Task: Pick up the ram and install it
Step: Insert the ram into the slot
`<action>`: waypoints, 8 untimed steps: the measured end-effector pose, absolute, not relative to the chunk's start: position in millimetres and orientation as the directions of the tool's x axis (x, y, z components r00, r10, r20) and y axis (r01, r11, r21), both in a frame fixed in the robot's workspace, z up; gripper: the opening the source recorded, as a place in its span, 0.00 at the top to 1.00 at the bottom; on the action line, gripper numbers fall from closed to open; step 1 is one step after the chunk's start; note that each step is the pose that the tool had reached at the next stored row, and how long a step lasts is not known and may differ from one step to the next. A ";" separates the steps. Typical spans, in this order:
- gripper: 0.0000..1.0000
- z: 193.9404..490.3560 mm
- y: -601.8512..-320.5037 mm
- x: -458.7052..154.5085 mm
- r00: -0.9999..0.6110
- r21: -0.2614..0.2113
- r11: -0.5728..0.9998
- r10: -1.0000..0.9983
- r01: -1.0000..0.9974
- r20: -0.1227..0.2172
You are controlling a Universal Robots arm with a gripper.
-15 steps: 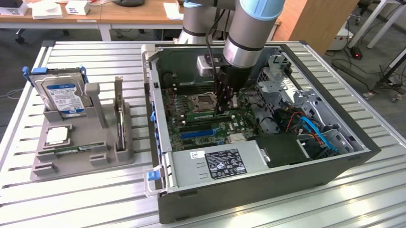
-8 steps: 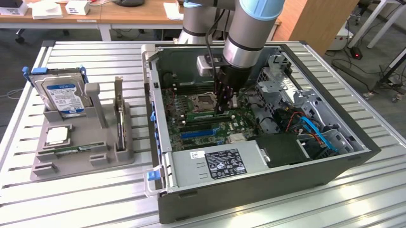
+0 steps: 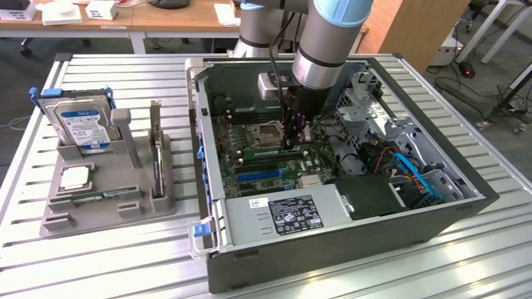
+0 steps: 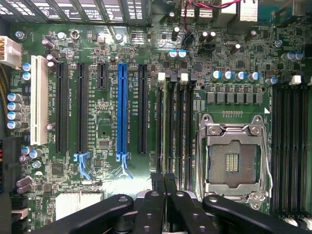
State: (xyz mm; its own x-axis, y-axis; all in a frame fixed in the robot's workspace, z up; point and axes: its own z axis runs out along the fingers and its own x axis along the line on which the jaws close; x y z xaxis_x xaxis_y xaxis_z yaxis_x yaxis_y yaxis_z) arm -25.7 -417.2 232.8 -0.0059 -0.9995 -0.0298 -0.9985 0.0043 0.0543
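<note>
My gripper (image 3: 290, 144) reaches down into the open computer case (image 3: 332, 249), over the motherboard's memory slots beside the empty processor socket (image 4: 233, 161). Its black fingers (image 4: 151, 209) are closed together on the ram (image 3: 261, 152), a thin green stick standing on edge. In the wrist view the ram (image 4: 163, 136) appears as a thin dark line running away from the fingertips of the gripper (image 4: 164, 184). It lies along the memory slot closest to the long black expansion slots. I cannot tell whether it is seated in that slot.
A grey holder (image 3: 108, 208) on the exterior view's left carries a silver hard drive (image 3: 83, 124), a square processor chip (image 3: 75, 178) and an upright card (image 3: 156, 146). Inside the case lie the power supply (image 3: 287, 212), blue cables (image 3: 420, 177) and a blue expansion slot (image 4: 122, 112).
</note>
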 end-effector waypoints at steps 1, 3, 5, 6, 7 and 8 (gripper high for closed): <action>0.89 232.8 -417.3 -25.8 -0.007 0.054 0.005 -1.000 -0.999 -0.030; 0.89 232.8 -417.7 -25.7 -0.007 0.054 0.005 -1.000 -0.999 -0.030; 0.89 232.6 -417.8 -25.8 -0.007 0.054 0.005 -1.000 -0.999 -0.030; 0.89 232.2 -417.8 -25.7 -0.007 0.054 0.005 -1.000 -0.999 -0.030; 0.89 231.9 -417.8 -25.8 -0.007 0.054 0.005 -1.000 -0.999 -0.030; 0.89 231.9 -417.8 -25.8 -0.007 0.054 0.005 -1.000 -0.999 -0.030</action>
State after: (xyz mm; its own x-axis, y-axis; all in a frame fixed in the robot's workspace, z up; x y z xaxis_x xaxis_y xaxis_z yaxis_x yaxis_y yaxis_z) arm -25.8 -417.8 231.9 -0.0070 -0.9995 -0.0296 -0.9985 0.0054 0.0544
